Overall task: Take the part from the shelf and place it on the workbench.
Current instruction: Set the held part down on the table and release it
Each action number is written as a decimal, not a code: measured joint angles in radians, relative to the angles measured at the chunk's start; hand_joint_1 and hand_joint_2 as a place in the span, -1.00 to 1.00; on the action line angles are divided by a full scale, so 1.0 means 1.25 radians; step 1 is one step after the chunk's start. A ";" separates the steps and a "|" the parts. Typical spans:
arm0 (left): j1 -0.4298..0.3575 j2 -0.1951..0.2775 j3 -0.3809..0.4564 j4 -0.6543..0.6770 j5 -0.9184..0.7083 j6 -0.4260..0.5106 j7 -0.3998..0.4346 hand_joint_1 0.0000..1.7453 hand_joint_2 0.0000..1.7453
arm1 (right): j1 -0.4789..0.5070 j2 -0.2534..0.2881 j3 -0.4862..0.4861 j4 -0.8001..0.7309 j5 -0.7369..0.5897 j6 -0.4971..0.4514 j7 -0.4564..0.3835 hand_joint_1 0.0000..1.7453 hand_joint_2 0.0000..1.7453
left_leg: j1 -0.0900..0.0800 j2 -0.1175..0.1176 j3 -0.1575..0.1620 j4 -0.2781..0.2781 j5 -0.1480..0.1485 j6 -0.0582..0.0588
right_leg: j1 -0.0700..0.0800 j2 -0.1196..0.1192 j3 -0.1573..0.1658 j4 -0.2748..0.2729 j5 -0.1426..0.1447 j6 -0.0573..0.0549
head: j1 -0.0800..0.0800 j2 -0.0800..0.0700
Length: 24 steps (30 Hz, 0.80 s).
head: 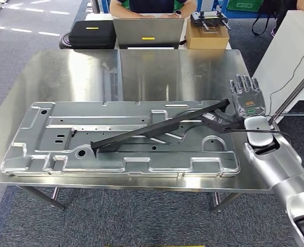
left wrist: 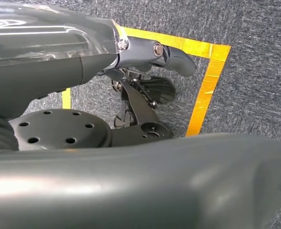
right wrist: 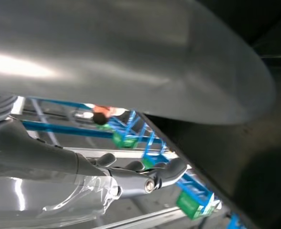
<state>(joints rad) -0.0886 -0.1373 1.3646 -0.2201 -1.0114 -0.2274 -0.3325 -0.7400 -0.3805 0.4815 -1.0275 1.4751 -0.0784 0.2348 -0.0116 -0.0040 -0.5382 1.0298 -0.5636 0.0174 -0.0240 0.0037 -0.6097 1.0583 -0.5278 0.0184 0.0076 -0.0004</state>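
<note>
Black and slender, the part (head: 158, 128) lies across the big stamped metal panel (head: 45, 139) on my steel workbench (head: 65, 72). Its long axis runs on a diagonal: the narrow tip sits low toward the panel's near edge on my left of centre, and the wider, forked end rises toward the far right, where my right hand (head: 247, 98) is. That end of the part reaches under the hand at the wrist side. From the head view I see the back of the hand with the fingers stretched forward and lying side by side, but I cannot tell whether the thumb or fingers below are gripping the part. In the right wrist view the hand (right wrist: 146, 176) shows darker fingers extended, with a dark slab just beside them. In the left wrist view my left hand (left wrist: 157, 52) hangs over grey carpet with yellow tape (left wrist: 204, 90), fingers loosely extended and nothing in them.
</note>
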 joint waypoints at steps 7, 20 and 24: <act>-0.001 0.000 0.000 0.000 -0.006 0.001 0.001 -1.00 -1.00 | 0.052 0.039 -0.095 -0.040 0.036 -0.014 -0.067 -1.00 -1.00 | 0.000 0.000 0.000 0.000 0.000 0.000 | 0.000 0.000 0.000 0.000 0.000 0.000 | 0.000 0.000; -0.002 0.000 -0.005 0.000 -0.015 -0.001 0.000 -1.00 -1.00 | 0.120 0.073 -0.163 -0.151 0.075 -0.059 -0.004 -1.00 -1.00 | 0.000 -0.001 0.000 0.000 0.000 0.000 | 0.000 0.000 0.000 0.000 0.000 0.000 | 0.000 0.000; -0.001 0.000 -0.008 0.000 -0.018 -0.001 0.001 -1.00 -1.00 | 0.136 0.080 -0.206 -0.179 0.062 -0.076 -0.043 -1.00 -1.00 | 0.000 -0.001 0.000 0.000 0.000 0.000 | 0.000 -0.001 0.000 0.000 0.000 0.000 | 0.000 0.000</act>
<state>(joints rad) -0.0896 -0.1373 1.3551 -0.2201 -1.0333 -0.2285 -0.3313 -0.5701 -0.2802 0.2242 -1.2513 1.5532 -0.1728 0.1808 -0.0120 -0.0058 -0.5384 1.0298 -0.5641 0.0177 -0.0241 0.0029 -0.6094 1.0582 -0.5279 0.0185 0.0076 -0.0004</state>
